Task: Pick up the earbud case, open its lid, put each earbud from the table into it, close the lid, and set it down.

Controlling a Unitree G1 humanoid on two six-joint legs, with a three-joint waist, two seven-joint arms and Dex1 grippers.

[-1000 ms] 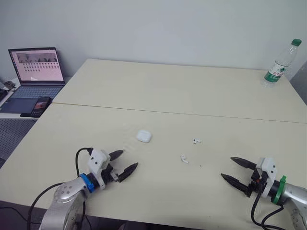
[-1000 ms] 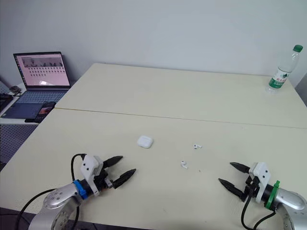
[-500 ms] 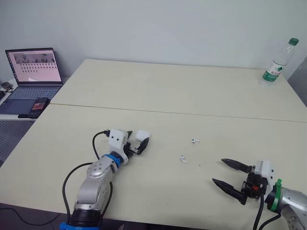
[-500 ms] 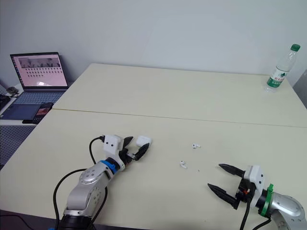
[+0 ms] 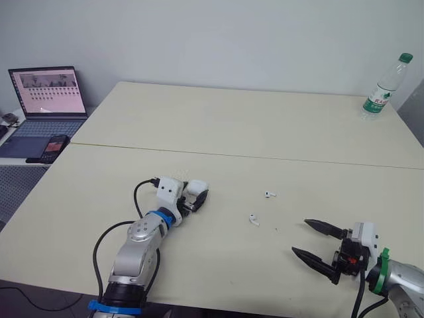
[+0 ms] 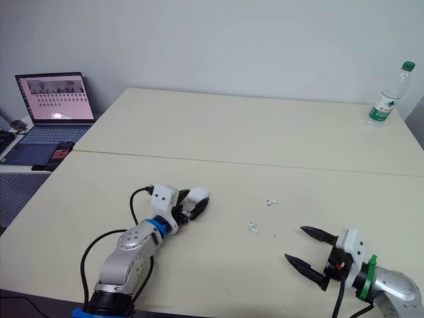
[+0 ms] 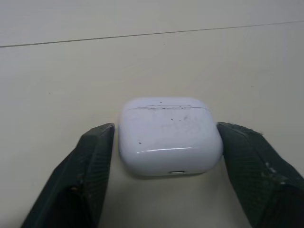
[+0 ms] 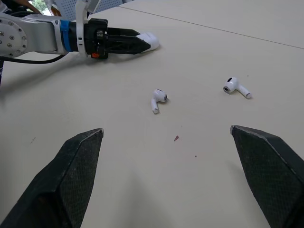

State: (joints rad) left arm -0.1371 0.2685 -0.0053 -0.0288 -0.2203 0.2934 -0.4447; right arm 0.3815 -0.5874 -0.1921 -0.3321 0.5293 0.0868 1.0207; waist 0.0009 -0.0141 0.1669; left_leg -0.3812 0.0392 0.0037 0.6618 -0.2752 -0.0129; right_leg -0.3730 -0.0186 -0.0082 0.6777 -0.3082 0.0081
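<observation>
You had the left gripper [image 7: 165, 127] spread around the glossy white rounded plastic earbud case [image 5: 197, 188], which lay on the table between its fingers. White stemmed earbud [image 8: 158, 98] and second earbud [image 8: 235, 87] lay ahead of your right gripper [image 8: 166, 130], which was spread wide and empty.

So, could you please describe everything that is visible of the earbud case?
The earbud case is a small white box with rounded corners, glossy plastic by its look, with dark specks on top. Its lid is closed, the seam a thin line. It lies flat on the table between the black fingers of the left hand: one seems to touch its side, the other stands just off it.
</observation>
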